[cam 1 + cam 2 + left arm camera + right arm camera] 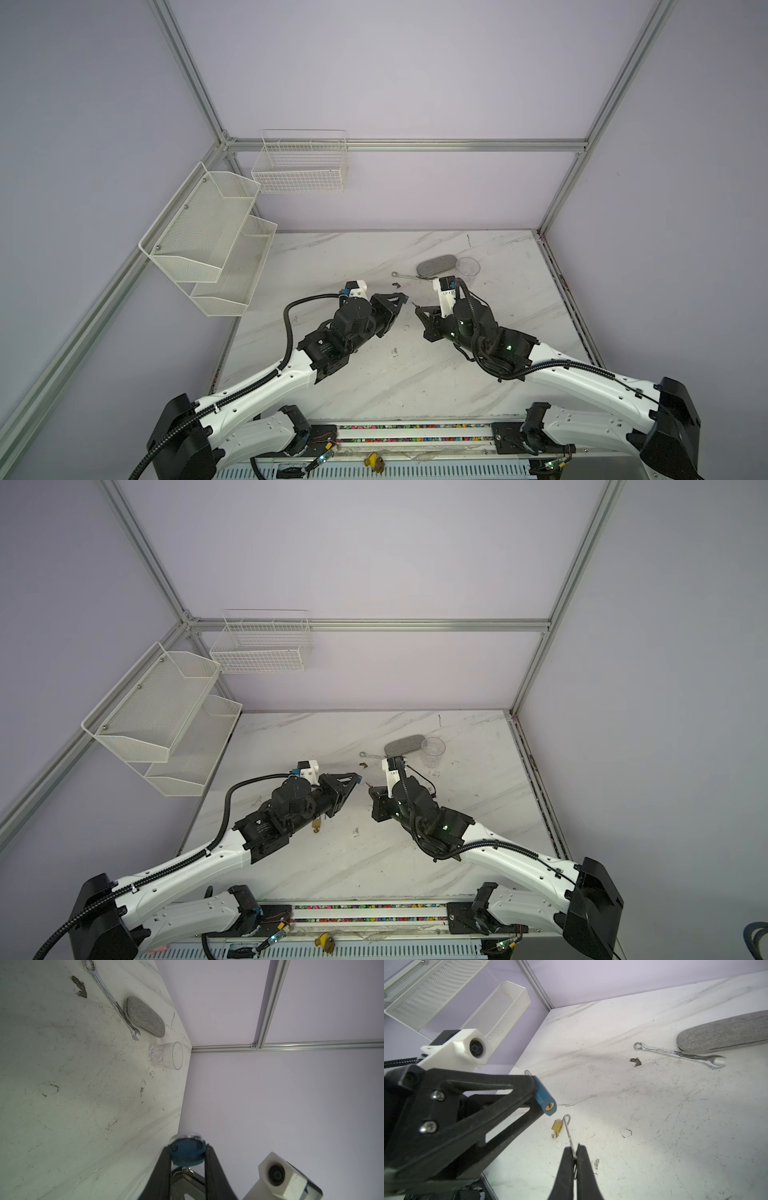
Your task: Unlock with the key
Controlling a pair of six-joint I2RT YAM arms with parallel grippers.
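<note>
The blue padlock [545,1098] is a small, hard lump of metal under a smooth coloured cover. I judge it dense for its size, rigid and a bit slippery, so it could twist in a pinch when the key pushes in. The best hold is across the flat sides of the body, leaving the keyhole end and the shackle free. The left hand [188,1152] has it that way: its fingers are closed to the body's width, one on each flat side. The brass keyhole [548,1107] points out past the fingertips and the shackle [527,1073] pokes out behind them.

The key [569,1132], seen edge-on, looks thin, light and stiff. It wants holding by its head with the blade free, though a flat blade may swivel in the pinch if it meets the keyhole off line. The right hand [574,1152] is closed tight on its near end, and the rest juts straight ahead of the fingertips. I cannot read its far tip clearly.

Both arms reach forward, raised above the bench [654,1115], with wrists turned inward so the hands face each other, tips near but apart. The keyhole sits ahead of the key's tip and off to one side, not yet lined up. A small brass padlock [557,1126] lies on the bench below the two hands.
</note>
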